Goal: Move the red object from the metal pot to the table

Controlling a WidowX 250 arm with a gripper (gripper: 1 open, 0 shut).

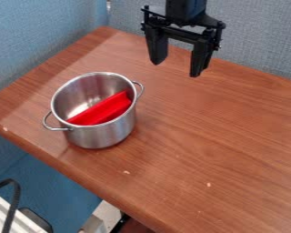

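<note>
The red block [102,110] lies slanted inside the stainless-steel pot [94,111], one end propped against the far rim, the other low near the bottom. It looks stiff, light and smooth, so a pinch across its narrow width near the raised end seems the best hold. The gripper [178,56] hangs above the wooden table [209,136], fingers spread and empty, well apart from the block, up and to the right of the pot

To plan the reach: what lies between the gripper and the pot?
Only bare table between the open gripper and the pot, in the camera view.
</note>
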